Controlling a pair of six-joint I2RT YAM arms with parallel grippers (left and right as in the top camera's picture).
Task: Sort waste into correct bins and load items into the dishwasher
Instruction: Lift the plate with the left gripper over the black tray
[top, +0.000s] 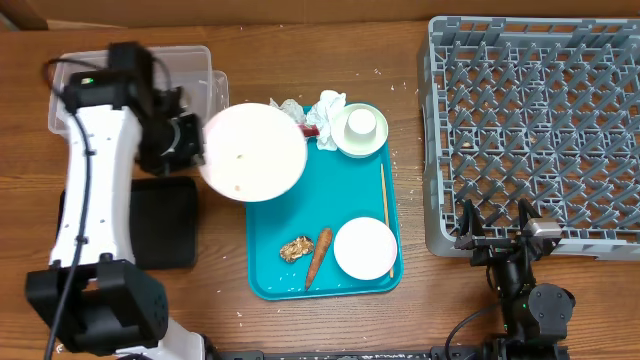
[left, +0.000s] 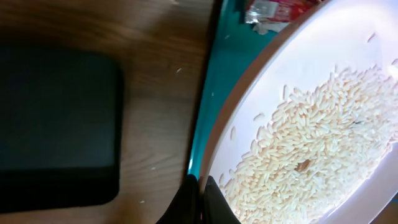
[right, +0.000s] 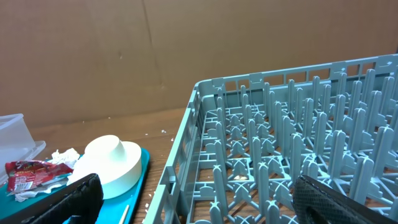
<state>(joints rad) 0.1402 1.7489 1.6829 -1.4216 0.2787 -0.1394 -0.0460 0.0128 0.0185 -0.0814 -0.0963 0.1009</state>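
At the left edge of the teal tray (top: 262, 280), the left gripper (left: 200, 191) is clamped on the rim of the large plate (top: 253, 152), its fingers pinched together over the white edge. The plate carries a spread of rice grains (left: 311, 155) and juts past the tray's left side toward the arm. Just left of it on the table lies the black tray (top: 160, 222), and behind it the clear tub (top: 195, 75), partly hidden by the arm.

On the teal tray, the far end holds crumpled napkins (top: 330, 103), a red wrapper (top: 312, 130) and a small cup (top: 360, 122) stacked with a bowl (top: 375, 143). The near end holds a second bowl (top: 365, 248), a carrot piece (top: 318, 257) and a brown lump (top: 296, 248) beside it. A chopstick (top: 384, 205) lies along the right rim.

Right of the tray stands the grey dish rack (top: 540, 120). The right gripper (top: 495, 228) sits at its near edge, jaws spread wide, holding nothing.
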